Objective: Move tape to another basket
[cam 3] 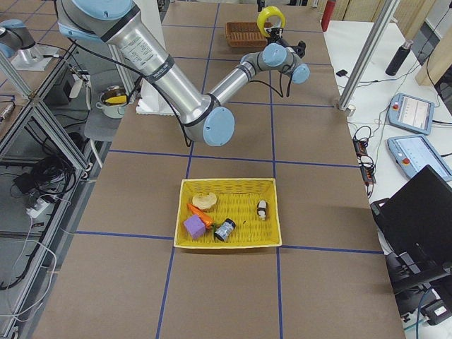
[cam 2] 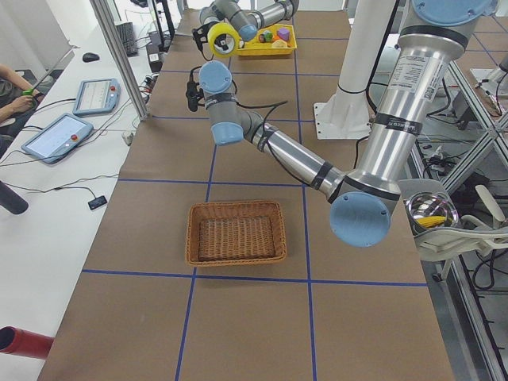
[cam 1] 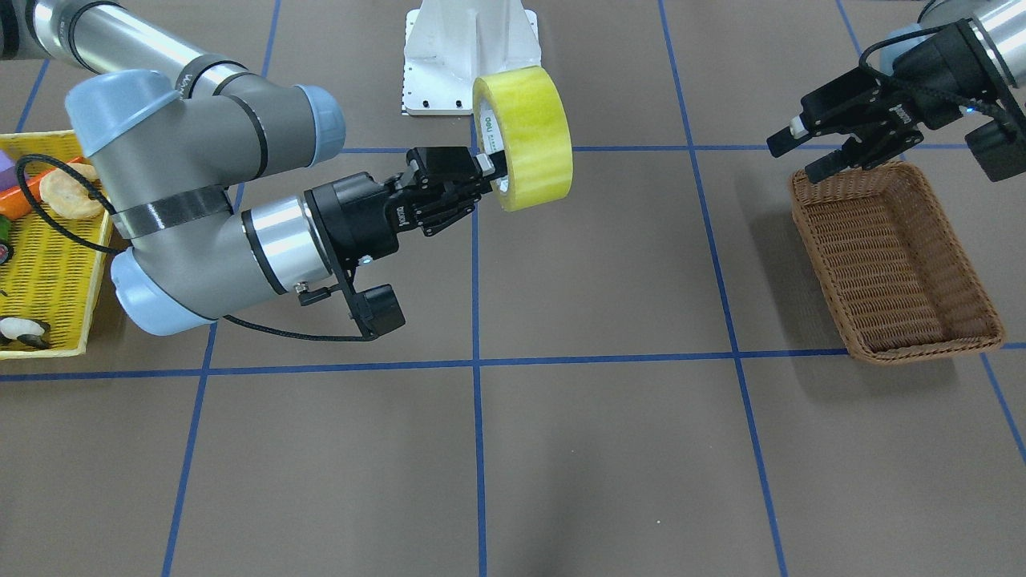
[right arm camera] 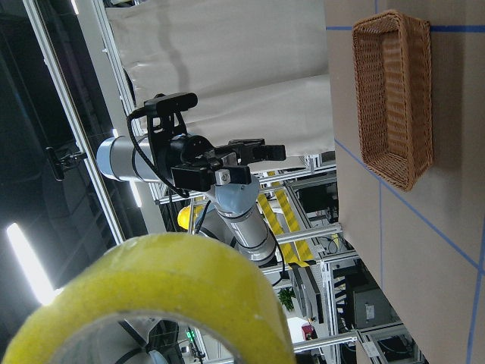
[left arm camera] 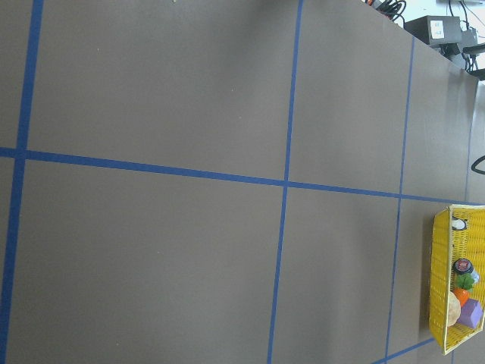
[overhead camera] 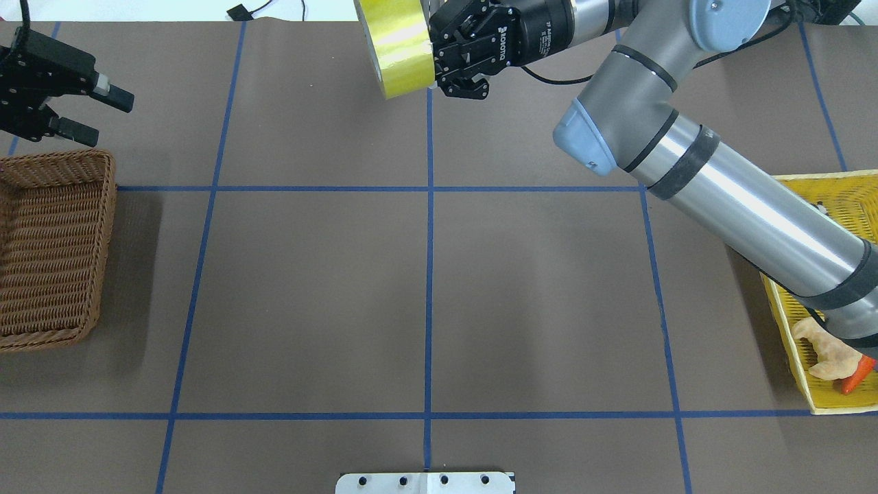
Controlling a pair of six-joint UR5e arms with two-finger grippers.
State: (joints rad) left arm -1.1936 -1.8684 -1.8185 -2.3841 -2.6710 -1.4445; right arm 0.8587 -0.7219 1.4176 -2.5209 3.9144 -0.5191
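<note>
The yellow tape [cam 1: 525, 136] hangs in the air over the middle of the table's far side, held upright by my right gripper [cam 1: 493, 172], which is shut on the roll's wall with one finger inside the white core. The tape also shows in the overhead view [overhead camera: 396, 48] and fills the bottom of the right wrist view [right arm camera: 151, 296]. My left gripper [cam 1: 797, 156] is open and empty, hovering just beyond the far end of the brown wicker basket [cam 1: 922, 344], also seen from overhead [overhead camera: 106, 116]. The brown basket [overhead camera: 106, 226] is empty.
A bright yellow plastic basket [cam 1: 48, 272] with toy food, a purple block and a small jar sits under my right arm's elbow; it also shows in the right-side view [cam 3: 226, 185]. The white robot mount [cam 1: 469, 56] stands at the table's robot side.
</note>
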